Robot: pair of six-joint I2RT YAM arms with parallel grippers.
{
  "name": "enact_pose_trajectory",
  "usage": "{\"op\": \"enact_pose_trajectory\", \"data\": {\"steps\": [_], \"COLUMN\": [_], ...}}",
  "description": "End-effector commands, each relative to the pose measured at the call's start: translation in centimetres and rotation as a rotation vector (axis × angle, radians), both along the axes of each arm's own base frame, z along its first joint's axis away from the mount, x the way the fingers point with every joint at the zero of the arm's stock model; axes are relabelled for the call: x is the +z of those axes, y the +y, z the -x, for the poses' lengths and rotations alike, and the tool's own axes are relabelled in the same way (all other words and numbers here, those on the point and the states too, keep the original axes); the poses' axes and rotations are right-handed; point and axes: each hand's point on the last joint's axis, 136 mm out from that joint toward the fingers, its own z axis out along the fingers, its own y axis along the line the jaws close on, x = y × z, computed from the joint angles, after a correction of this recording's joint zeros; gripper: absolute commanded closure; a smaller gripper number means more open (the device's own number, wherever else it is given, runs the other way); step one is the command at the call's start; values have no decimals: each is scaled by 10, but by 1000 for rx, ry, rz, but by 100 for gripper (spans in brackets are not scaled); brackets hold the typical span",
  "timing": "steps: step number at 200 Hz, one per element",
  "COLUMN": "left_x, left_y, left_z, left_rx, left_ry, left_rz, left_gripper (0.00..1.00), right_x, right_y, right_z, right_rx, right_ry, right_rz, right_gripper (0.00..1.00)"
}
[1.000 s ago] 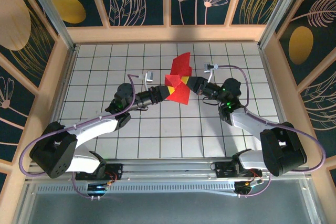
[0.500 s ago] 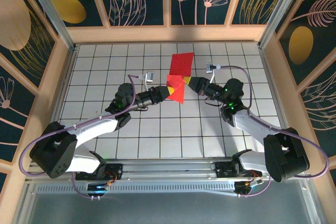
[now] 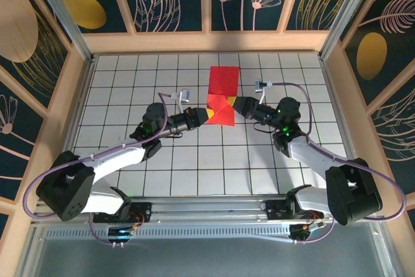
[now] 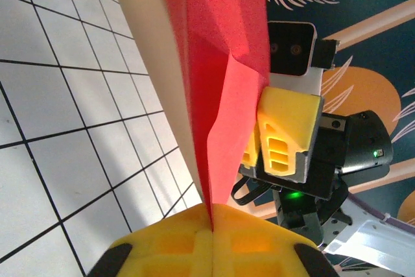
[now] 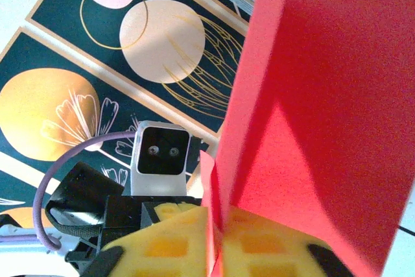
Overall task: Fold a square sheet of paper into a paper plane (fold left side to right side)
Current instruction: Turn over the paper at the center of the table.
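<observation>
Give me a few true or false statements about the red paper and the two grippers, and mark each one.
1. The red paper sheet lies flat on the table. False: it is held up off the table between the two grippers, partly folded.
2. The left gripper pinches an edge of the sheet. True.
3. The right gripper hangs clear of the sheet. False: its fingers are closed on the sheet too.
4. The table has a white grid pattern. True.
</observation>
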Motion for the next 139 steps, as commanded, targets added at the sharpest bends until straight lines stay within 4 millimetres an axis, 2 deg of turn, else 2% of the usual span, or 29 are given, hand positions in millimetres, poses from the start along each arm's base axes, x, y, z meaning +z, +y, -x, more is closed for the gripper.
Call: {"op": "enact_pose_trajectory", "data": {"steps": [1, 22, 41, 64, 84, 88, 114, 139], "left_x": [18, 9, -11, -45, -73, -68, -75, -74], "left_y": [0, 1, 5, 20, 40, 41, 64, 92], "left_z": [-1, -2, -7, -14, -17, -20, -26, -34], "left_rx": [4, 16, 39, 74, 100, 108, 180, 300], "left_ry": [-53, -42, -21, 9, 27, 11, -17, -39], "left_rz": [9, -46, -175, -448, -724, -760, -1088, -1433], "left_gripper": [97, 100, 100, 100, 100, 100, 100, 100], "right_x": [2, -12, -31, -60, -82, -85, -101, -109], "right_y": [-8, -18, -35, -72, -107, -113, -148, -171], "right_z": [2, -7, -16, -29, -31, -31, -27, -23], "right_rx": [-32, -103, -211, -401, -533, -556, -675, -759], "right_ry": [-38, -10, 23, 86, 140, 148, 189, 211], "right_rz": [29, 122, 279, 527, 732, 765, 916, 979], "right_gripper": [77, 67, 60, 53, 48, 47, 37, 27]}}
